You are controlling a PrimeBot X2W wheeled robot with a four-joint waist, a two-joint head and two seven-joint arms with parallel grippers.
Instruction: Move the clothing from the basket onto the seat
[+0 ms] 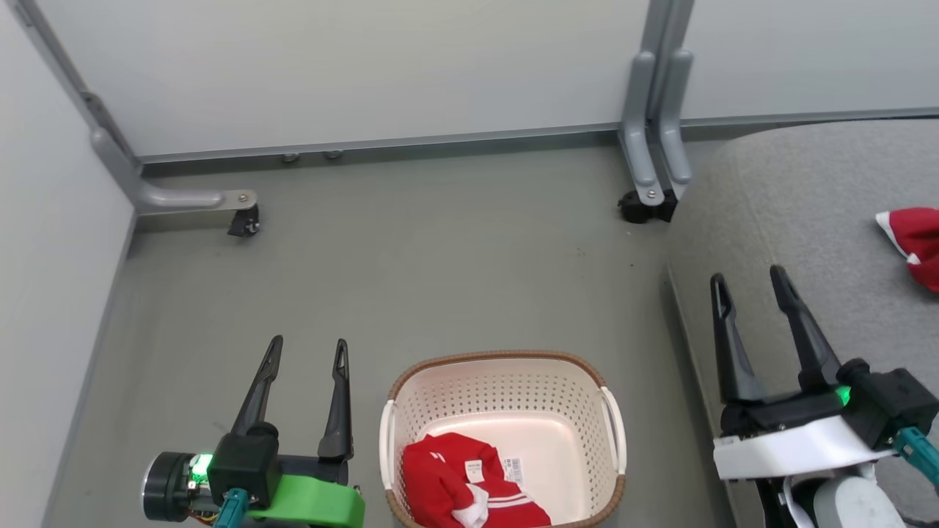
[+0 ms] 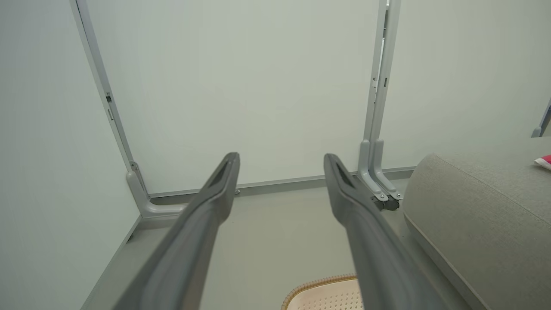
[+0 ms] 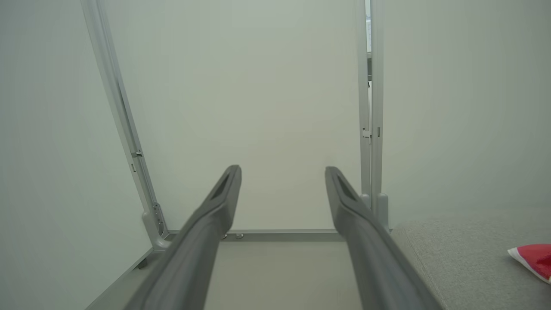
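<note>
The cream basket (image 1: 513, 389) stands upright on the floor (image 1: 411, 264). It is oval, with perforated walls, a brown woven rim and a white handle on each side. A red garment (image 1: 447, 477) lies crumpled in its near left part, showing white stripes and a white cuff. A label sticker (image 1: 513, 469) sits just beside it on the basket's bottom. To the basket's right stands the grey sofa (image 1: 792, 213), in woven fabric with a rounded corner. A second red piece (image 1: 913, 238) with white trim lies on the sofa's top, well apart from the basket and cut off by the picture's right edge.
</note>
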